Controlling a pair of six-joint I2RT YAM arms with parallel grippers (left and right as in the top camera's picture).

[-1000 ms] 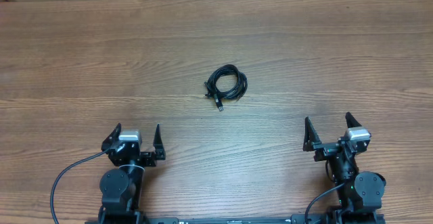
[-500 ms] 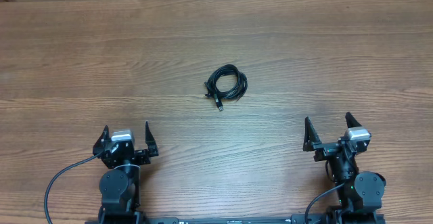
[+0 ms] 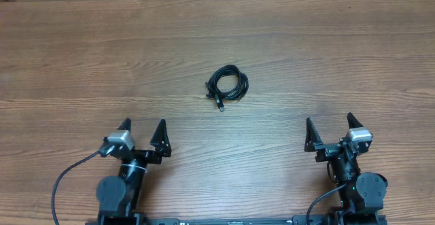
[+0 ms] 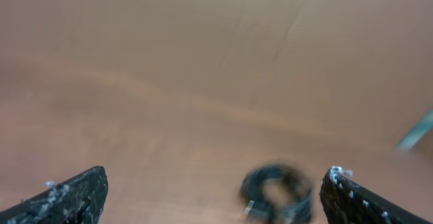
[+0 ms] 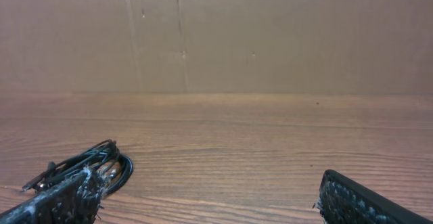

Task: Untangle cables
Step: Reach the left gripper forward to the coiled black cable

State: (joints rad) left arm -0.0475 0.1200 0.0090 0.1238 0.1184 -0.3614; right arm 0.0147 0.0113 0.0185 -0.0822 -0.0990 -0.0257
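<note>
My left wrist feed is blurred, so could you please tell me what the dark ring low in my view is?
Observer: It is the cables, coiled in one small bundle on the table.
Operator: Is either gripper touching them?
Observer: No. The left gripper and the right gripper both stand open, apart from the bundle, on the near side.
Operator: Does any plug show?
Observer: Yes, one plug sticks out of the bundle toward the arms.
</note>
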